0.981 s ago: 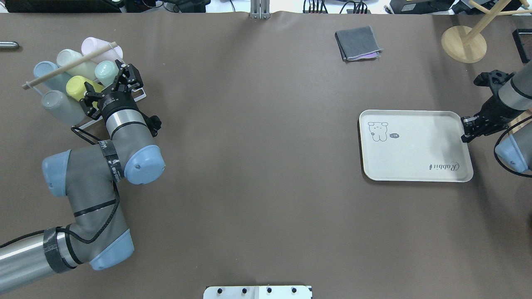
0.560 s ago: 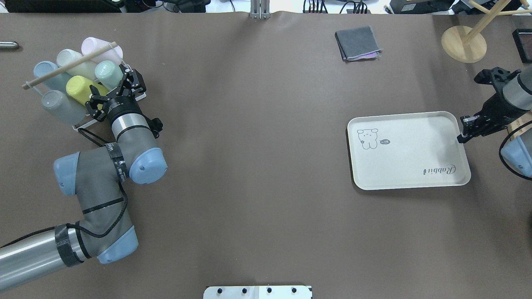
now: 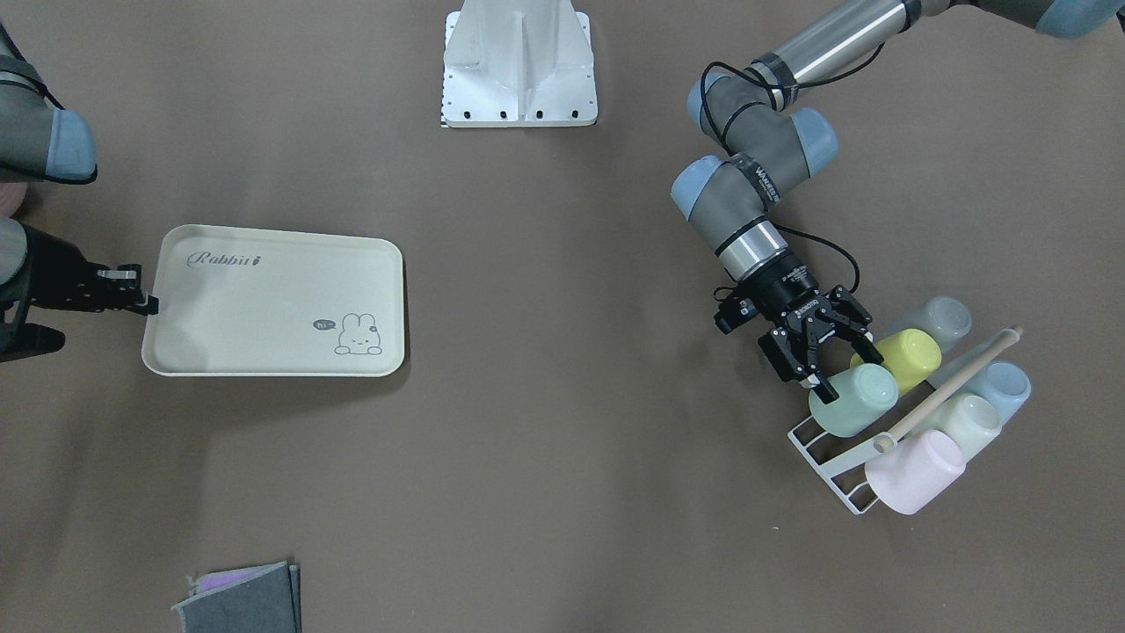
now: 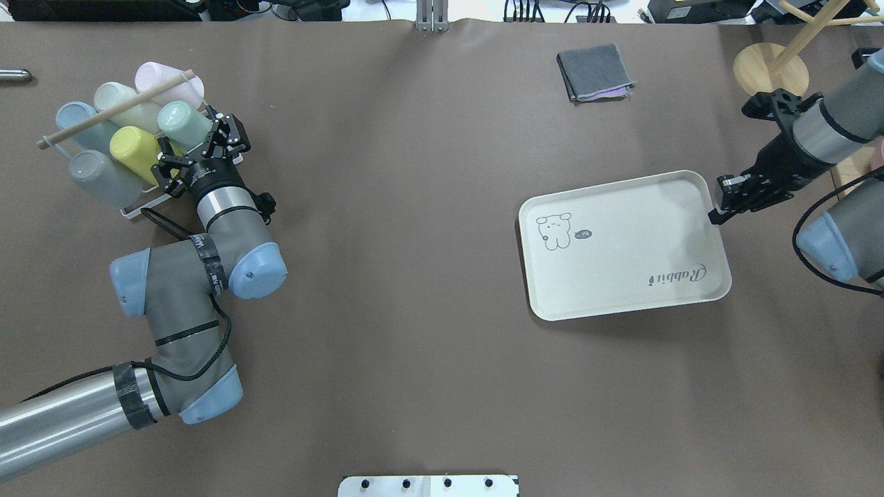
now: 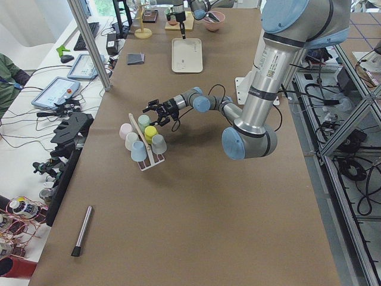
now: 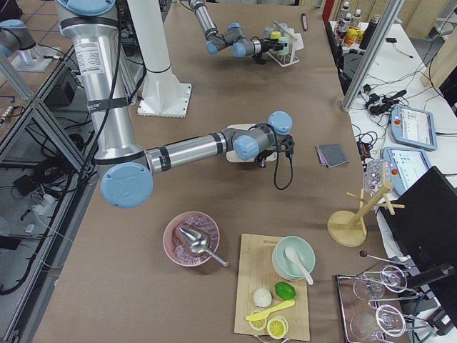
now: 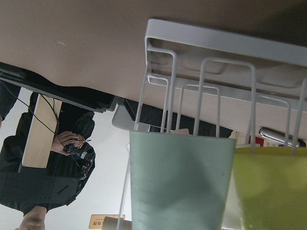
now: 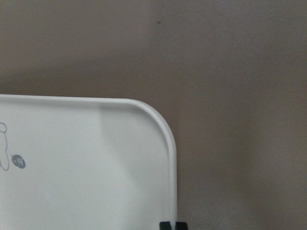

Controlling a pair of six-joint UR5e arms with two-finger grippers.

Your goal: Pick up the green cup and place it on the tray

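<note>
Brown matte covering spreads across the whole table. At the upper left of the overhead view we see a small mint-green plastic cup [image 4: 181,121] resting tilted on a white wire rack [image 3: 831,459], not on the tray. The left gripper [image 3: 842,365] is right at the cup with its fingers spread open; we cannot tell whether they touch it. A yellow-lime plastic cup [image 4: 135,146] lies just beside the green one, with more pastel cups under a wooden rod [image 4: 103,114]. Well apart, at the right of that view, sits a cream rectangular plastic tray [image 4: 621,266] with a bunny drawing. The right gripper [image 4: 718,210] has its fingers closed, pinching the tray's right rim.
</note>
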